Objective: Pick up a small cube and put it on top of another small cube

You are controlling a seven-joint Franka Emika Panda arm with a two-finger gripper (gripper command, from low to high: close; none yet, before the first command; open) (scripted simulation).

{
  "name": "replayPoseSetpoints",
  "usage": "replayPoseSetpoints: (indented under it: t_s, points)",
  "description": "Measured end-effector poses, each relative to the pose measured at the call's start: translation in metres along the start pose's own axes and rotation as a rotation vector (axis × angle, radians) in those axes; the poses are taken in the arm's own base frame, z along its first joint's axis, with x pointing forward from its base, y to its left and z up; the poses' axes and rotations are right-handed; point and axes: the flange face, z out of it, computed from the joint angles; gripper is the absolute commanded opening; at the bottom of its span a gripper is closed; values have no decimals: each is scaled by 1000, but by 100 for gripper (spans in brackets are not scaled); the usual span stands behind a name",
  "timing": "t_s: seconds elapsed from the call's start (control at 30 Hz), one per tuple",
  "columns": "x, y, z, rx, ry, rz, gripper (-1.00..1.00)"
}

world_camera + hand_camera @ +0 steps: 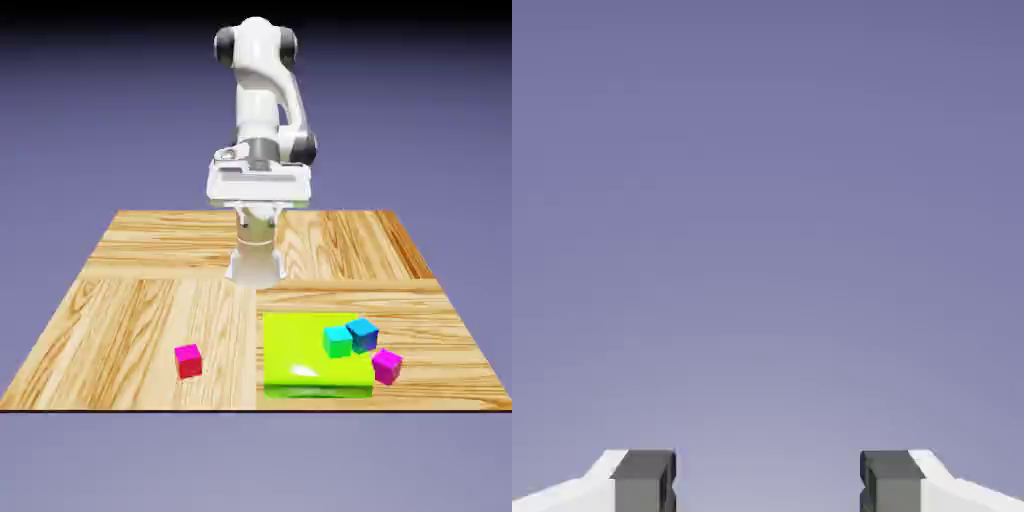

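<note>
The wooden worktop (150, 300) fills the lower half of the exterior view, and the white arm (262, 110) stands folded near its middle. A lime-green pad (300, 355) lies toward the exterior view's right, carrying a teal cube (338, 341) touching a blue cube (362, 334), with a purplish-magenta cube (386, 366) at the pad's corner. The small cube (188, 360) sits alone on bare wood, well apart to the left. The gripper (768, 480) stands wide open with only backdrop between its fingertips (644, 478).

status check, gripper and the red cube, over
Gripper open, empty, seeing only backdrop. Red cube alone on the table, untouched. Nothing around it; other cubes sit off on the green pad.
</note>
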Motion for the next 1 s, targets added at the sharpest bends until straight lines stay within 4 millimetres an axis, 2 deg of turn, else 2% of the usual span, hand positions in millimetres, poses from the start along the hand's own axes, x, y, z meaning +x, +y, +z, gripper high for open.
replayPoseSetpoints:
  t_s: [0.27, 0.43, 0.53, 0.77, 0.83, 0.97, 1.0]
  points:
    - [38, 66, 89, -307, -187, 420, 0]
    - [52, 123, 138, -494, -292, 702, 0]
    - [53, 157, 166, -602, -358, 864, 0]
    - [42, 242, 222, -848, -515, 1245, 0]
    - [42, 244, 223, -851, -517, 1250, 0]
    - [-5, 266, 267, -851, -517, 1250, 0]
    - [-5, 267, 268, -851, -517, 1250, -100]
